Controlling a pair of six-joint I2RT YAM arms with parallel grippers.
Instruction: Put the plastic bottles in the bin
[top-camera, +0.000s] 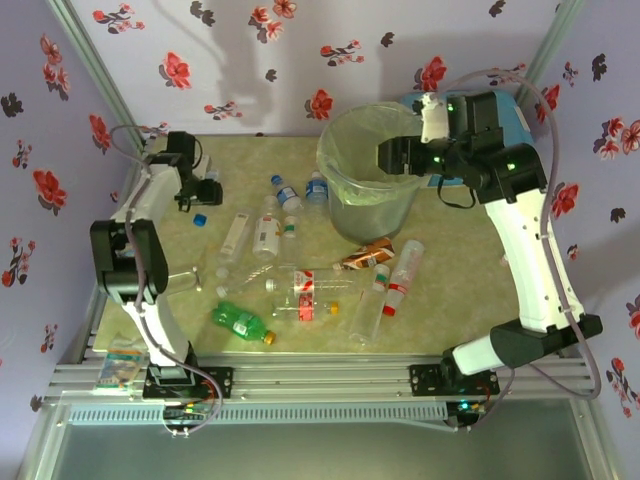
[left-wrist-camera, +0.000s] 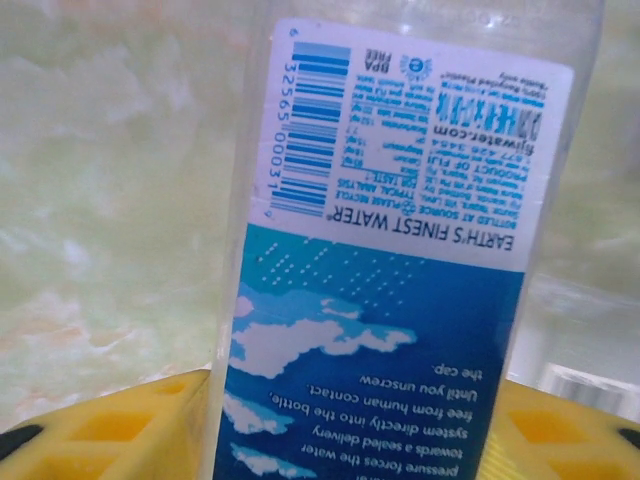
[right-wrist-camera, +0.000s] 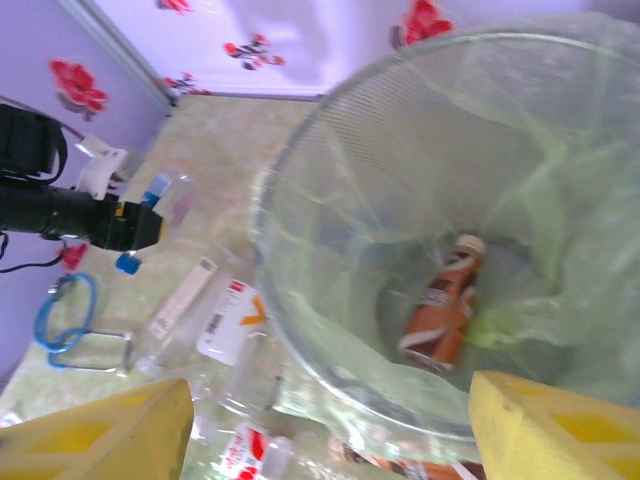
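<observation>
Left jaws: closed on a water bottle (left-wrist-camera: 380, 250), whose sides are met by both yellow fingers (left-wrist-camera: 120, 425) of the left gripper (left-wrist-camera: 360, 395).
Right jaws: spread wide with nothing between them; the right gripper (right-wrist-camera: 330, 385) is hung over the bin (right-wrist-camera: 330, 150).
Left wrist view: the water bottle's blue-and-white label is seen upside down, with pale table (left-wrist-camera: 100, 200) behind.
Right wrist view: one brown bottle (right-wrist-camera: 440, 310) is seen lying on the green bag at the bin's bottom, which is made out less clearly from above.
Top view: other bottles (top-camera: 300, 285) are seen scattered on the table before the bin, a green bottle (top-camera: 240, 322) nearest the bases.
Left arm: folded at the elbow, with the gripper set at the table's far left.
Right arm: stretched forward, with the wrist turned leftward over the bin's rim.
</observation>
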